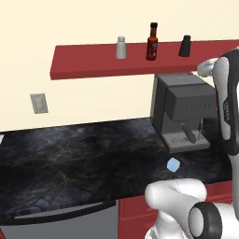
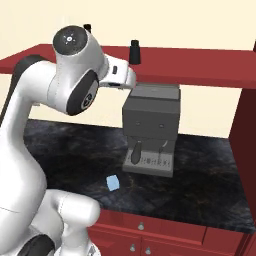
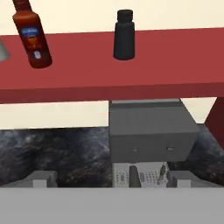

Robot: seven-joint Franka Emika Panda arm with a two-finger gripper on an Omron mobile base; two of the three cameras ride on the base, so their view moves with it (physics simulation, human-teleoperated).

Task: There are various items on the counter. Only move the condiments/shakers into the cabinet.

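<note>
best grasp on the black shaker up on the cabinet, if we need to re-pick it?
Grip the black shaker around its wider lower body, jaws level, coming in from the front. It stands upright on the cabinet top, tapering towards the cap, and the sauce bottle stands well off to one side, so both flanks look free.

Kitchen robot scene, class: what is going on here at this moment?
A white robot arm stands before a black marble counter. The whitish shaker, the red sauce bottle and the black shaker all stand upright on top of the long red cabinet. A grey coffee machine and a small light-blue block sit on the counter. The pincer is open; it holds nothing visible.
</note>
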